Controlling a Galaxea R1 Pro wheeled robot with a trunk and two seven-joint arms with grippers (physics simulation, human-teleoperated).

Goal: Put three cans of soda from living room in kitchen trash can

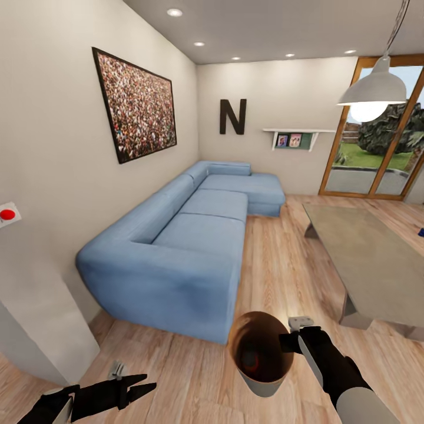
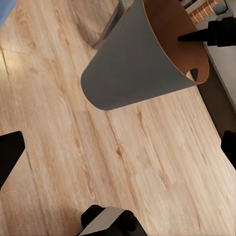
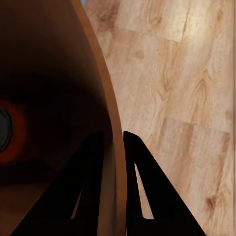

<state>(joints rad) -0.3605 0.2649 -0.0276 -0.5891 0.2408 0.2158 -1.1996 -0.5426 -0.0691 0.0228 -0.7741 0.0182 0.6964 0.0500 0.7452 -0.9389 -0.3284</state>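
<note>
Head view, lower centre: your right end effector (image 1: 294, 340) is pinched on the rim of the tash can (image 1: 265, 377), an orange can of soda (image 1: 250, 358) inside. Your left end effector (image 1: 138, 383) hangs spread, empty.

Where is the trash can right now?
The trash can is held off the wood floor by the right gripper clamping its rim, in front of the blue sofa.

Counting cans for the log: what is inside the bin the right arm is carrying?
One orange can with a silvery top lies at the bottom of the trash can, whose rim the right gripper pinches. The bin's wall hides part of the bottom, so more cans cannot be ruled out.
</note>
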